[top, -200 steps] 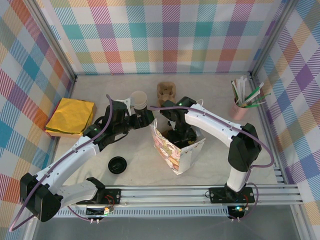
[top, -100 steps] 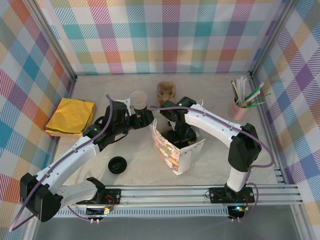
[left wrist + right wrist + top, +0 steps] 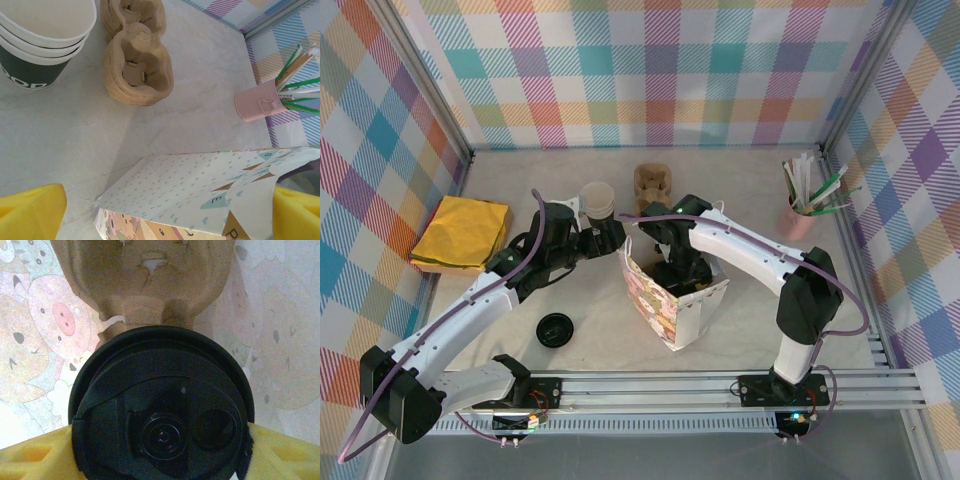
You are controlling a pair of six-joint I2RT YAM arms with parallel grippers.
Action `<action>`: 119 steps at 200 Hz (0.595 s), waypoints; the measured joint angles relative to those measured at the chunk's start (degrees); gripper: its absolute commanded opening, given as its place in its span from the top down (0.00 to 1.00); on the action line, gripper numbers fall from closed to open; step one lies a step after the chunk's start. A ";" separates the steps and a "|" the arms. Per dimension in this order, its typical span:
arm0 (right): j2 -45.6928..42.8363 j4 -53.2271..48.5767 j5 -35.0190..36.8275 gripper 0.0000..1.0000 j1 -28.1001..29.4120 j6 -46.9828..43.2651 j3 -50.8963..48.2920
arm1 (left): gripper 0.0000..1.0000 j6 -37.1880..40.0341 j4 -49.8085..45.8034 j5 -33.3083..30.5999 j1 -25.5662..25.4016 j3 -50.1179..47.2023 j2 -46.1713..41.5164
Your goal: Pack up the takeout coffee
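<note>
Clasping the takeout coffee (image 3: 162, 415) inside the bag (image 3: 658, 302), right gripper (image 3: 160, 452); left gripper (image 3: 164, 210) released.

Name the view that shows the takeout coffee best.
Right wrist: the lidded takeout coffee sits large and sharp in the right end effector, inside the paper bag. In the top external view the right arm and bag hide it; the left wrist view catches the bag's outside.

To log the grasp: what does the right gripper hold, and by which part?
The right gripper holds the takeout coffee, with its pads on two opposite sides near the top.
</note>
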 measured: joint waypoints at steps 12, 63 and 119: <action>-0.20 0.02 -0.02 0.32 0.02 0.02 -0.15 | 0.05 0.04 -0.20 -0.22 0.00 0.15 -0.02; -0.70 0.17 -0.24 0.32 0.02 0.15 -0.63 | 0.05 0.20 -0.39 -0.72 0.00 0.20 -0.02; -1.40 0.15 -0.42 0.32 0.35 0.42 -1.07 | 0.05 0.22 -0.44 -0.90 0.00 0.20 0.00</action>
